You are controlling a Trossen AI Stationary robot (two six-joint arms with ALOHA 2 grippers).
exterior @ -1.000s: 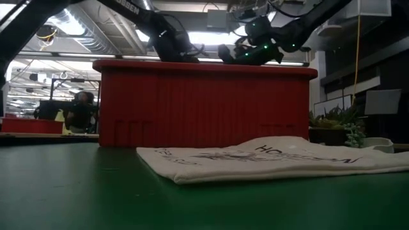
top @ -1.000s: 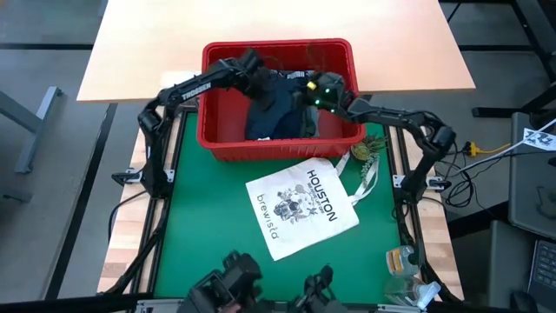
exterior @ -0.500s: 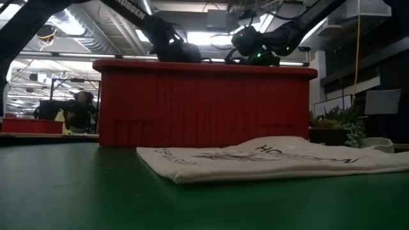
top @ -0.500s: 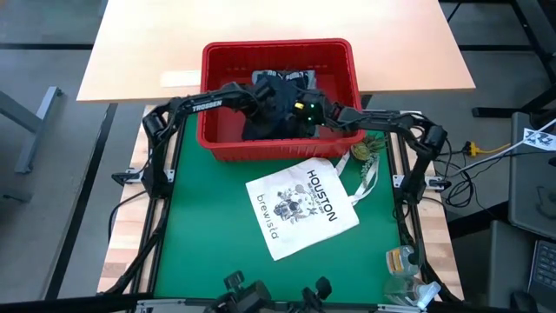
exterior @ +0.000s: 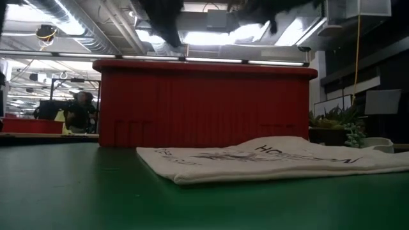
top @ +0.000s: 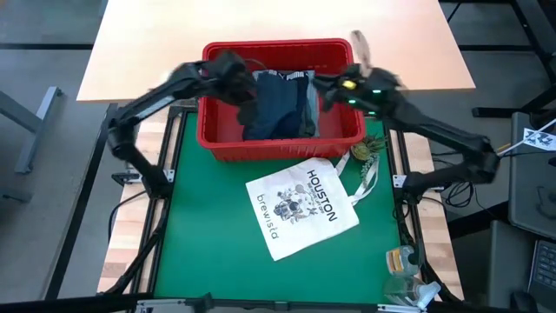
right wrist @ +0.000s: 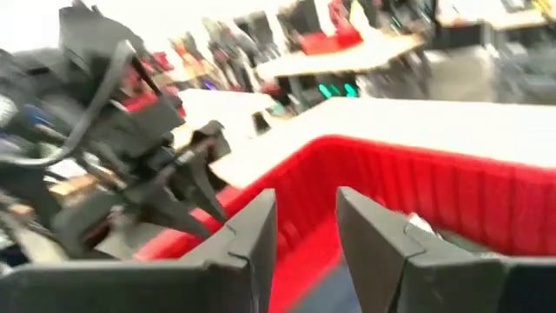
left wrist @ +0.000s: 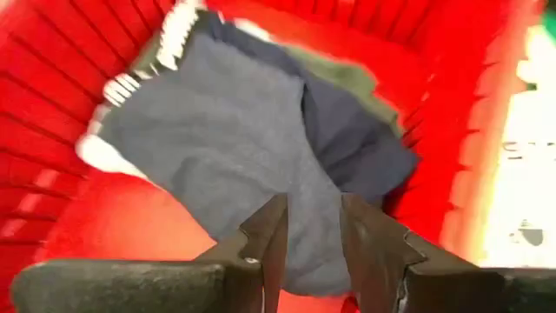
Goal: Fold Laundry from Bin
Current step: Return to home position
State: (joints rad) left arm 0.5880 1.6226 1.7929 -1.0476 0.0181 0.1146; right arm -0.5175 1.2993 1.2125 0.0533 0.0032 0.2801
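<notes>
The red bin [top: 278,149] stands at the far middle of the green mat. Navy shorts [top: 278,109] with a white-lettered waistband lie in it, over an olive garment [left wrist: 347,74]. My left gripper [top: 236,83] hangs above the bin's left part, slanting down. Its fingers [left wrist: 310,217] stand a narrow gap apart above the shorts [left wrist: 226,139]. My right gripper [top: 328,85] hovers level over the bin's right part, and nothing shows between its narrowly parted fingers [right wrist: 306,217]. In the low view both grippers are dark blurs high above the rim [exterior: 204,65].
A white tote bag [top: 302,207] printed "HOUSTON brewista" lies flat on the mat just in front of the bin. A small plant [top: 369,148] sits by the bin's right near corner. A light wooden table [top: 278,26] lies beyond the bin. Green mat [top: 208,243] shows in front.
Both grippers have risen quickly from inside the bin to well above its rim. The left has drawn toward the bin's left side and the right toward its right side. The finger gaps look the same. The shorts lie in the bin as before.
</notes>
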